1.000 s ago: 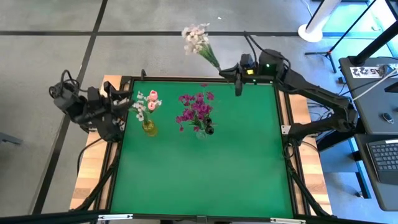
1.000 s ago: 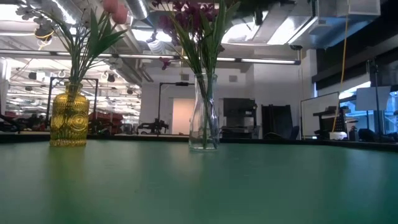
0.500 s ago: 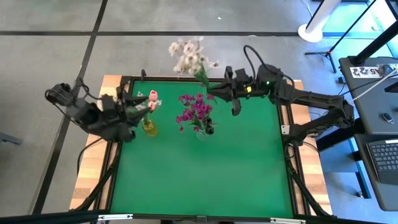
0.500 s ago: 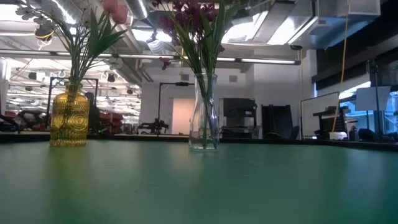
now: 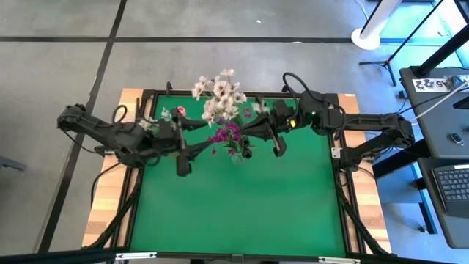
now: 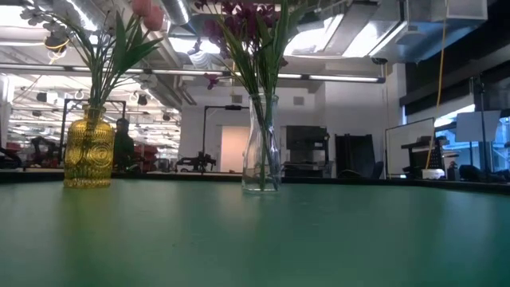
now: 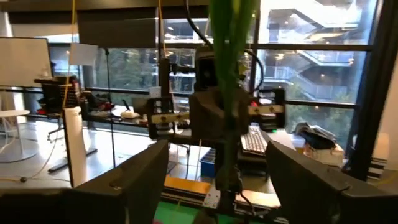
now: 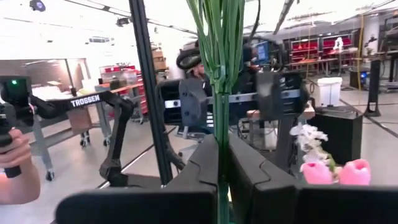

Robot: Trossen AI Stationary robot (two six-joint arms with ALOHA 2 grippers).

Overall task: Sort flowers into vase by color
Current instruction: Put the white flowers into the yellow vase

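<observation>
Your right gripper (image 5: 253, 130) reaches in from three o'clock, fingers clamped on a white flower sprig's stems (image 8: 219, 93). Your left gripper (image 5: 207, 144) comes from nine o'clock, fingers spread wide (still short of those stems), facing it.

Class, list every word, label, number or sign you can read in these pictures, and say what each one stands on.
"TROSSEN": white letters on a dark robot arm in the room, right wrist view.
Black-and-white marker sheet on the desk, high view: its figures are too small to read.
Nothing else is readable.
</observation>
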